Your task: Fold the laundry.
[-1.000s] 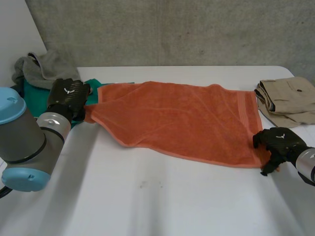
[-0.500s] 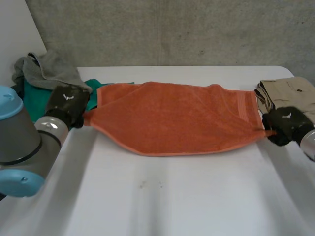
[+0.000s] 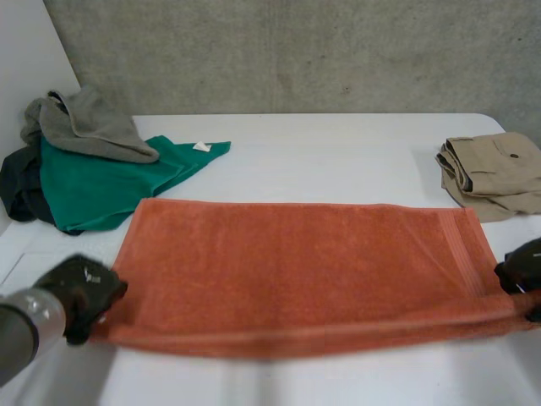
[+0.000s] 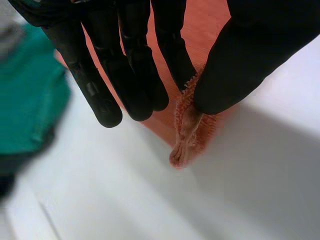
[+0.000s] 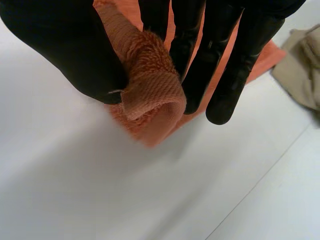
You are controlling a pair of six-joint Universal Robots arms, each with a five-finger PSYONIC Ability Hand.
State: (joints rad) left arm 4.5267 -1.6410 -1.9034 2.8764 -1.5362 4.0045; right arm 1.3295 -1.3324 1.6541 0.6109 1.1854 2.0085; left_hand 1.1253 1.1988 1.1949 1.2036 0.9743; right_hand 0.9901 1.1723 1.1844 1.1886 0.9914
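Note:
An orange towel (image 3: 296, 271) stretches across the table as a long band, its near edge lifted between my two hands. My left hand (image 3: 80, 292) pinches the towel's near left corner (image 4: 187, 132) between thumb and straight fingers (image 4: 135, 75). At the far right, my right hand (image 3: 524, 275) pinches the near right corner (image 5: 150, 95) the same way, with a bunch of towel between its thumb and fingers (image 5: 220, 60).
A pile of green, grey and dark clothes (image 3: 84, 161) lies at the back left of the white table (image 3: 338, 144). Folded beige trousers (image 3: 494, 173) lie at the back right, close to my right hand.
Both hands have drawn the towel's corners toward the table's near edge, pulling it flat into a long band. The right hand went from beside the corner to pinching it.

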